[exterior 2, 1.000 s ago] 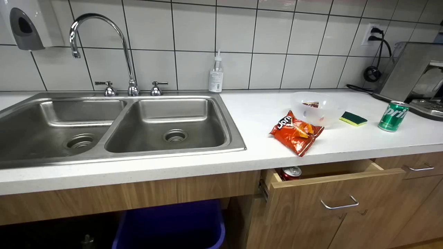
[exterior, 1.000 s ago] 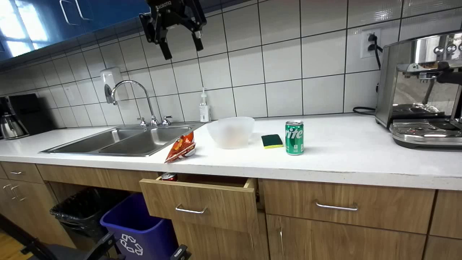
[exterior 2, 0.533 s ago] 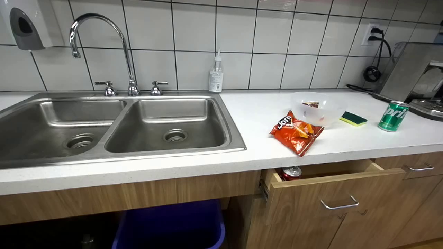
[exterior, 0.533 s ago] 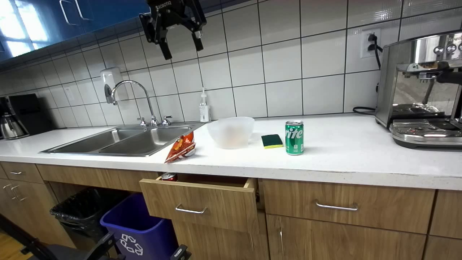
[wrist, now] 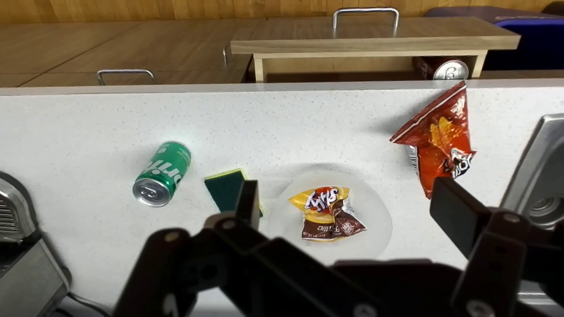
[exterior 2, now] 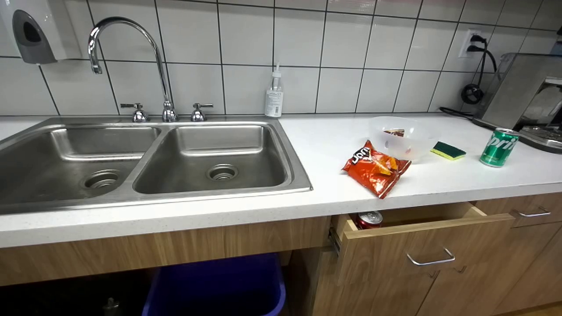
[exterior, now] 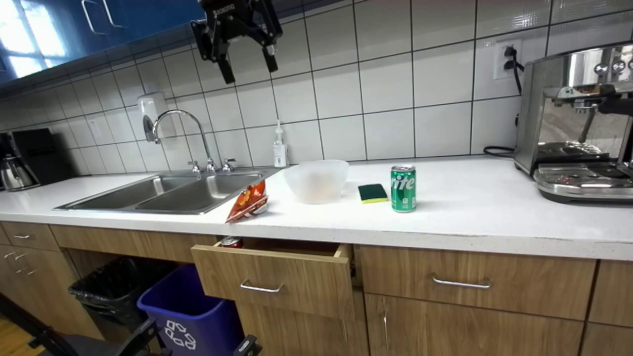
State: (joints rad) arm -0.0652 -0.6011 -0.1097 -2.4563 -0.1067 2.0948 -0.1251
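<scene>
My claw, black and jointed, hangs high over the counter, released: its two flat, rectangular pads stand wide apart. In the wrist view I see the bowl between them, well below on the smooth, speckled white surface: round, frosted and translucent. Inside it lies a crinkled snack bag, glossy yellow and brown. Sides are given as I face the tiled wall. To the bowl's left and nearer, apart from it, a shiny, creased red chip bag lies close to the counter's near edge. Just right of the bowl, a rectangular sponge: dark green rough layer over yellow foam. Farther right, beside the sponge, a soda can stands upright, a smooth green metal cylinder. Nearer and lower I make out a drawer, wood-grained, pulled partly out, with a bar-shaped metal handle; a red can shows at its left end, inside. Outermost, at left, a two-basin sink of dull steel with a gooseneck faucet of polished chrome; at right, a boxy, shiny steel coffee machine.
</scene>
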